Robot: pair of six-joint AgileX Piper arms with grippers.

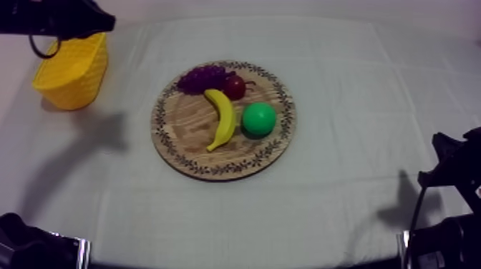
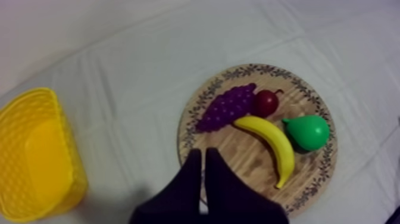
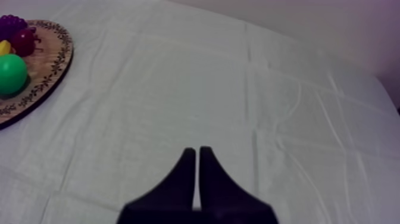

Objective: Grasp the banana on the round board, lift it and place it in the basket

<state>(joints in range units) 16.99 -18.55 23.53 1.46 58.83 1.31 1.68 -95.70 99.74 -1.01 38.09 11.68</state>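
Four toy fruits lie on the round wooden board (image 1: 187, 121) with a patterned rim, mid-table on the grey-white cloth (image 1: 343, 86). The curved yellow plastic banana (image 1: 222, 118) lies along the board's middle. One end is up by the bunch of purple grapes (image 1: 204, 77) and the small red fruit (image 1: 235, 86), the other points toward the near rim. Banana untouched. The round green pear (image 1: 258, 119) sits just beside the banana, on the side toward my right arm; can't tell if they touch. Grapes and red fruit touch each other at the far rim.

The yellow basket (image 1: 71, 71), lattice-walled plastic, stands upright on the cloth at the table's far left, well apart from the board.

The left arm (image 1: 57, 18) comes in at the upper left, above the basket. On the left gripper (image 2: 202, 152) the two black fingers are pressed together into a narrow wedge with nothing held. In the left wrist view the tips show against the board's rim, near the grapes and short of the banana.

The right arm (image 1: 451, 179) sits low at the table's right edge. On the right gripper (image 3: 197, 150) the fingers are also pressed together with nothing between them, over bare cloth and well apart from the board.
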